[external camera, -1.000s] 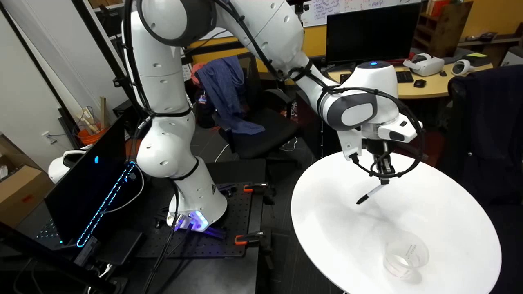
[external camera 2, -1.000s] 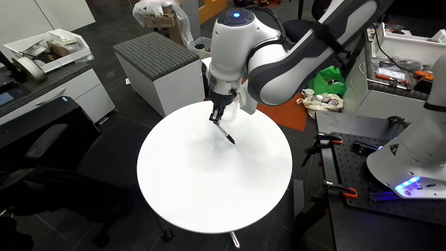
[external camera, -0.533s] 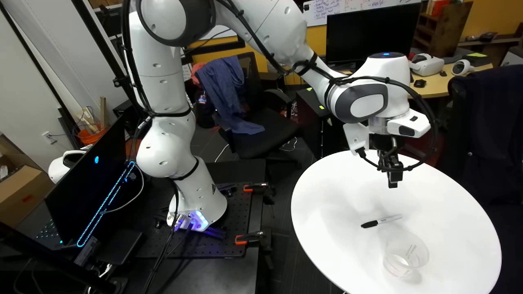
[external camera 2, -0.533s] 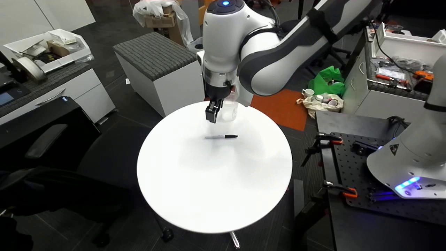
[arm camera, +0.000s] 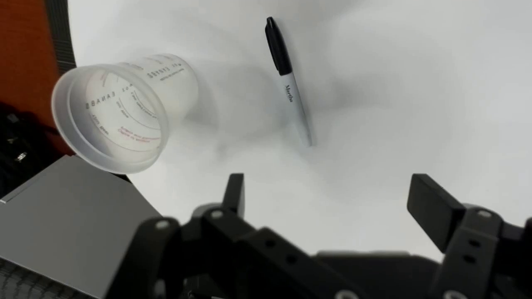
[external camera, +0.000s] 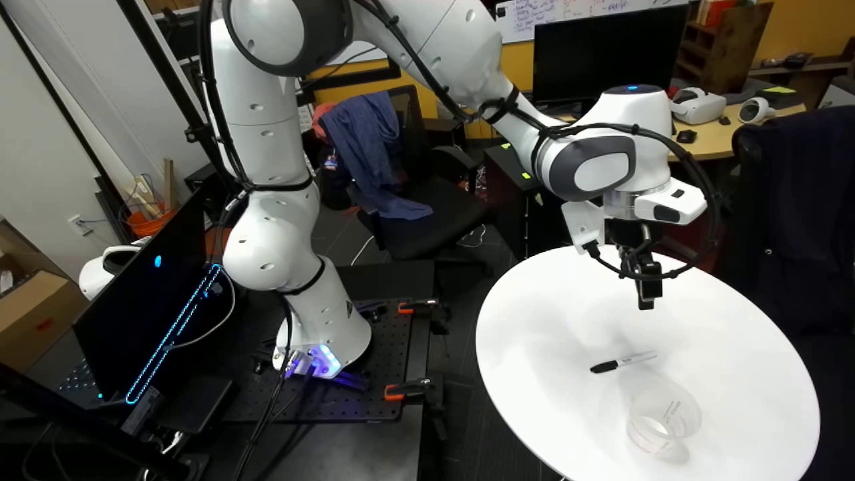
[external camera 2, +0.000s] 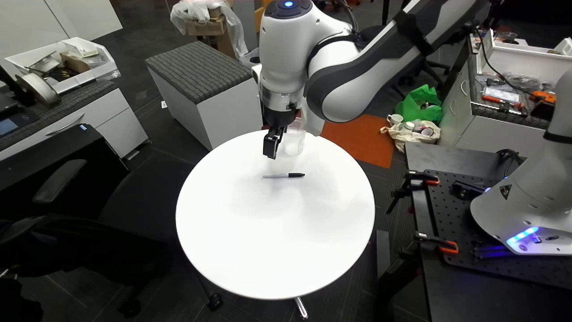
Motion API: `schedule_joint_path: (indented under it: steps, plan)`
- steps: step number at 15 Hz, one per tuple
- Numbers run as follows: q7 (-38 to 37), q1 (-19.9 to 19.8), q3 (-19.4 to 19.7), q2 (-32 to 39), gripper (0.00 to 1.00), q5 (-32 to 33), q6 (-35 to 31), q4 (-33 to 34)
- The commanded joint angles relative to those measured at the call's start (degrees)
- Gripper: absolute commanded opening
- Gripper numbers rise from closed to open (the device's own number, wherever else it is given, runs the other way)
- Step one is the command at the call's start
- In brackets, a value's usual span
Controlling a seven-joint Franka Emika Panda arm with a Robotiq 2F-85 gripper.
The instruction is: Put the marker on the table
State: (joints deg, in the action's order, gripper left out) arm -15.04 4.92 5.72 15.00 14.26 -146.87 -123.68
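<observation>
A slim, straight marker (arm camera: 287, 79) with a pale grey barrel and a black cap lies flat on a large, round, smooth white table (external camera 2: 275, 232). Small dark lettering runs along the barrel. In the wrist view the cap points up and slightly left. Near the marker, though apart from it, a round, see-through plastic cup (arm camera: 176, 87) with printed markings stands upright close to the table's edge. Over the table hangs an angular black gripper (arm camera: 328, 193); its jaws stand wide apart, released, away from marker and cup alike. It is carried by a white and grey jointed robot arm (external camera: 447, 47) with black cables strapped along it. The arm's base stands on a flat, black, perforated plate (external camera: 391, 347), at whose edge sit two orange-and-black clamps (external camera: 409, 389). Farther out, in an exterior view, a blue cloth (external camera: 371, 147) drapes a black office chair (external camera: 447, 214), and a flat black monitor (external camera: 608, 53) stands on a tan desk (external camera: 718, 143).
</observation>
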Motion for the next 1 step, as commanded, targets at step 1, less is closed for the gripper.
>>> schedule_joint_path:
  steps: [1]
  plan:
    - [0.05,-0.44,-0.42,-0.03,1.00,0.07,0.16,0.09]
